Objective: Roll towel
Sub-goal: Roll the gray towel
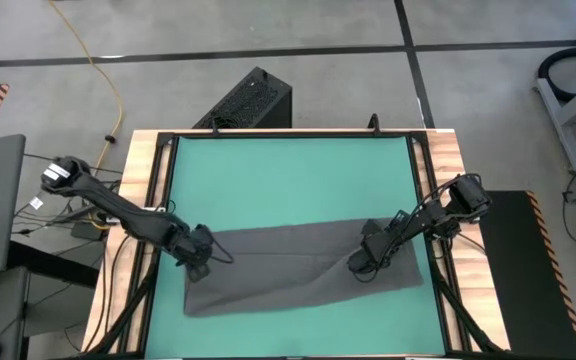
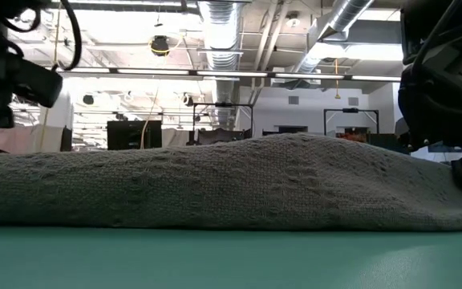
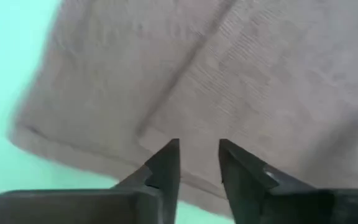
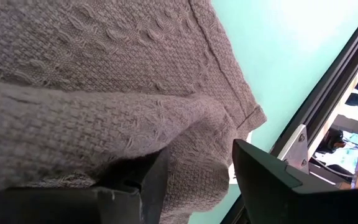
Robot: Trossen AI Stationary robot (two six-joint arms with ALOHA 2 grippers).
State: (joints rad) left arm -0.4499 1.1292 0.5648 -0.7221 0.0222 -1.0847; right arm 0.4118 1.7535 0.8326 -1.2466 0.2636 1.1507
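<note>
**A:** What is on the table?

**B:** A dark grey towel (image 1: 303, 265) lies across the near half of a green table (image 1: 288, 175), stretched from left to right. It is folded over itself, and a diagonal fold edge runs across its middle. Seen from table height, the cloth rises in a low hump toward the right.

**A:** Where are the two arms?

**B:** Both are down at the towel, one at each end. The left gripper (image 1: 198, 262) sits at the towel's left end, over the far corner of the cloth. The right gripper (image 1: 360, 264) is on the towel's right part, pressed low into the fabric.

**A:** Are they holding the cloth?

**B:** The left one is not. Its two dark fingers (image 3: 163, 165) stand apart above the towel, with bare cloth showing in the gap and nothing pinched. The right gripper's fingers (image 4: 263, 171) are also spread, and a bunched fold of towel bulges up between them. I cannot tell whether that fold is really gripped or only lying there.
</note>
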